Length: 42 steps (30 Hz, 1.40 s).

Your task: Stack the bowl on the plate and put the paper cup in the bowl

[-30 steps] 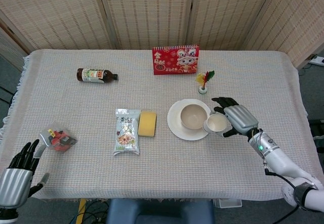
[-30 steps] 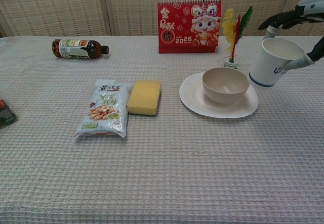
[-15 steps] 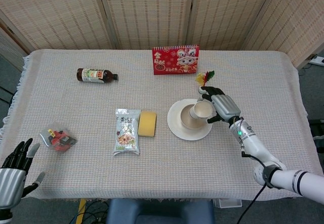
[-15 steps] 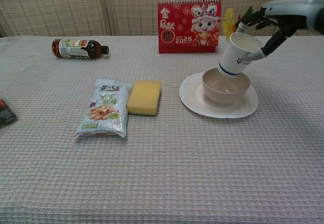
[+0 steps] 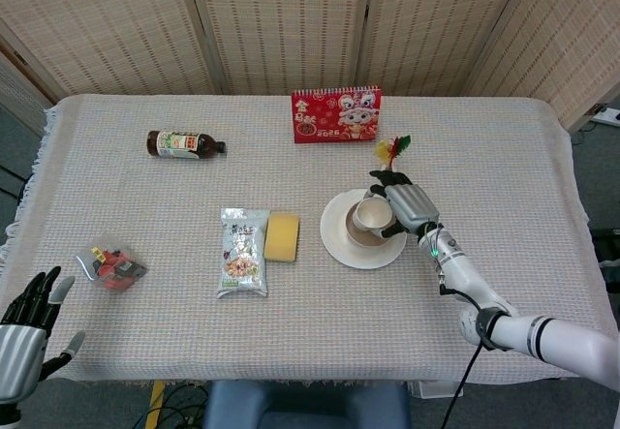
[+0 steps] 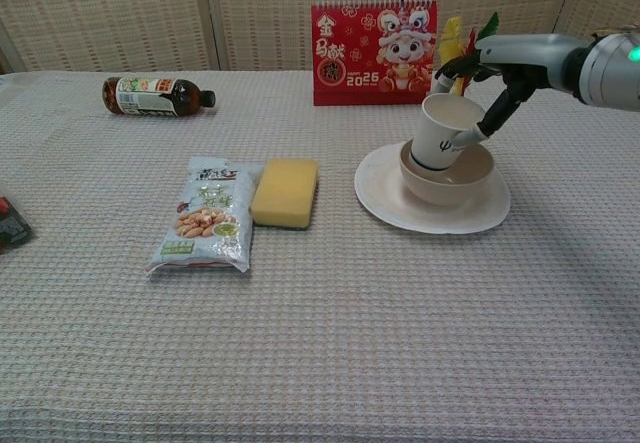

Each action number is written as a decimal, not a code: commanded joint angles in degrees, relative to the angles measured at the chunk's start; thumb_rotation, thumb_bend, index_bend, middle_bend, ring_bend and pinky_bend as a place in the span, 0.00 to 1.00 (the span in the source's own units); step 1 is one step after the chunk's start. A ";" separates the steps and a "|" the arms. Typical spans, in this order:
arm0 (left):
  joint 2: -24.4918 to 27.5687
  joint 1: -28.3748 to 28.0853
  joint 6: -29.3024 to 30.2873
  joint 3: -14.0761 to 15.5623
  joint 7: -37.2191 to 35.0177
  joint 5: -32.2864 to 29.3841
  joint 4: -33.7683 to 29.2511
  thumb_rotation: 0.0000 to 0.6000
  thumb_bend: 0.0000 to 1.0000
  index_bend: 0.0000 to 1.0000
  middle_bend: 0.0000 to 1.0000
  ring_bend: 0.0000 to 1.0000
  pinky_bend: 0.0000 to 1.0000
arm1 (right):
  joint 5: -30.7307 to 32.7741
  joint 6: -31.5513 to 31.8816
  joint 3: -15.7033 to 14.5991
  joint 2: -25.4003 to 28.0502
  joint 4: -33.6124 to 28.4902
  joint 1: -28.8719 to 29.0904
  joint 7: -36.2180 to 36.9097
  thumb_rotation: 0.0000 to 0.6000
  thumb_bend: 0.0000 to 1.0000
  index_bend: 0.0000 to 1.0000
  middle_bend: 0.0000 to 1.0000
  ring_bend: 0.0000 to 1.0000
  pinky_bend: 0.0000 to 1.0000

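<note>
The beige bowl [image 6: 470, 178] sits on the white plate [image 6: 385, 198] right of the table's centre; in the head view the plate [image 5: 339, 240] holds the bowl [image 5: 373, 238] too. A white paper cup [image 6: 443, 131] stands nearly upright with its base inside the bowl, and my right hand [image 6: 500, 63] holds it at the rim. From above, the cup [image 5: 371, 215] is gripped by my right hand [image 5: 407, 204]. My left hand [image 5: 24, 327] rests open off the table's near left corner, holding nothing.
A peanut packet [image 6: 207, 215] and a yellow sponge [image 6: 285, 191] lie left of the plate. A brown bottle [image 6: 155, 95] lies at the back left. The red calendar [image 6: 374, 53] and a feather shuttlecock [image 6: 460, 58] stand behind the bowl. A red clip [image 5: 113, 266] lies near the left edge.
My right hand has carried the cup leftward from beside the plate and lowered it into the bowl, turning it more upright. The left hand has drawn back slightly.
</note>
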 commanded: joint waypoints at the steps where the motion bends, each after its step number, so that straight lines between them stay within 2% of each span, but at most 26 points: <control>1: 0.09 0.06 0.13 -0.01 -0.16 0.07 0.03 1.00 0.31 0.00 0.00 0.00 0.26 | 3.42 -0.64 -0.59 0.03 -0.01 1.39 -3.17 1.00 0.22 0.36 0.06 0.00 0.00; 14: 0.13 0.23 0.47 -0.02 -0.16 0.39 -0.04 1.00 0.31 0.00 0.00 0.00 0.26 | 11.31 -1.17 -2.71 0.66 -1.67 4.16 -9.21 1.00 0.21 0.36 0.04 0.00 0.00; 16: 0.17 0.26 0.52 0.01 -0.24 0.47 -0.05 1.00 0.31 0.00 0.00 0.00 0.26 | 11.79 -1.42 -2.74 0.50 -1.59 4.37 -9.15 1.00 0.20 0.31 0.03 0.00 0.00; 21: 0.32 0.45 0.92 -0.03 -0.48 0.53 -0.06 1.00 0.31 0.00 0.00 0.00 0.26 | 11.75 -2.44 -2.60 0.77 -1.49 4.47 -7.98 1.00 0.15 0.05 0.00 0.00 0.00; 23: 0.33 0.51 1.01 -0.03 -0.47 0.58 -0.04 1.00 0.31 0.00 0.00 0.00 0.26 | 11.68 -3.03 -2.49 1.60 -2.11 4.44 -7.40 1.00 0.13 0.01 0.00 0.00 0.00; 29: 0.18 0.51 0.90 -0.03 -0.15 0.66 0.01 1.00 0.31 0.00 0.00 0.00 0.26 | 9.94 -2.90 -1.90 6.11 -6.50 3.36 -5.49 1.00 0.11 0.00 0.00 0.00 0.00; 31: 0.13 0.51 0.77 -0.06 0.02 0.52 0.02 1.00 0.31 0.00 0.00 0.00 0.26 | 7.38 -1.33 -1.10 9.51 -10.47 1.56 -3.62 1.00 0.11 0.00 0.00 0.00 0.00; 33: 0.06 0.56 0.92 -0.17 0.24 0.50 -0.02 1.00 0.31 0.00 0.00 0.00 0.26 | 2.03 2.23 -0.60 13.43 -15.63 -1.91 -1.00 1.00 0.10 0.00 0.00 0.00 0.00; 35: -0.01 0.68 1.24 -0.29 0.51 0.55 -0.03 1.00 0.31 0.00 0.00 0.00 0.26 | -6.57 7.55 -1.39 16.76 -20.33 -7.03 2.43 1.00 0.10 0.00 0.00 0.00 0.00; 38: -0.07 0.69 1.20 -0.44 0.71 0.31 -0.16 1.00 0.31 0.00 0.00 0.00 0.26 | -20.54 17.27 -5.14 19.02 -22.27 -14.84 6.43 1.00 0.10 0.00 0.00 0.00 0.00; 42: -0.21 0.57 0.86 -0.44 1.18 0.39 -0.35 1.00 0.31 0.00 0.00 0.00 0.26 | -33.05 28.60 -10.26 18.05 -18.08 -22.74 10.00 1.00 0.10 0.00 0.00 0.00 0.00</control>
